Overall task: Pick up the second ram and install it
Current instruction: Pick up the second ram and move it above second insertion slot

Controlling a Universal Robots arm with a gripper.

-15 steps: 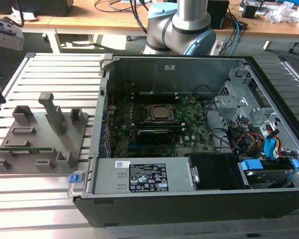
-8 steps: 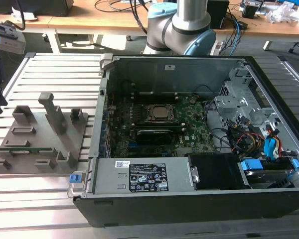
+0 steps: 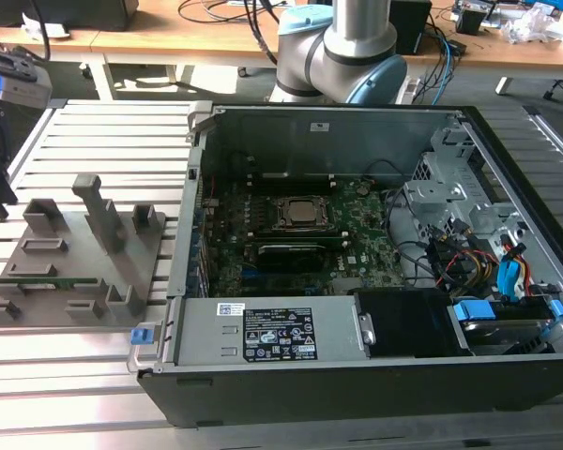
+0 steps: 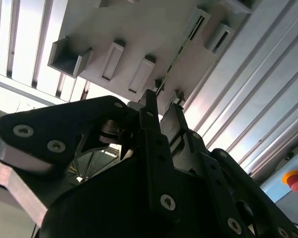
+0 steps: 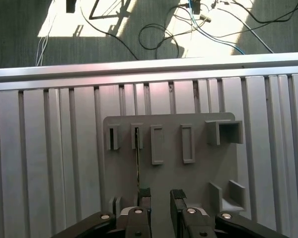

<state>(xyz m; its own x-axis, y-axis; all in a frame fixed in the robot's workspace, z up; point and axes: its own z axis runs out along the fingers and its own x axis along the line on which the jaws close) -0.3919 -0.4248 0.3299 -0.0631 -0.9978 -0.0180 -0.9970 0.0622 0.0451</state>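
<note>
Over a slatted metal table [image 5: 39, 173] and a grey holder [image 5: 198, 183], with the gripper [image 5: 159, 198] spread apart well above the thin second ram [image 5: 137, 163], standing on edge near the holder's edge.

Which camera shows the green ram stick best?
The exterior view: the ram stick shows its long green side, standing in the gray holder. Both wrist views show just its thin edge.

- A black label [image 3: 280, 339] is sitting on the grey power supply [image 3: 206, 339], showing white print too small to read.
- A small white sticker [image 3: 232, 308] is lying just beside it, unreadable.
- Another white sticker [image 3: 316, 127] is sitting on the case's inner wall [image 3: 263, 141], also unreadable.
</note>
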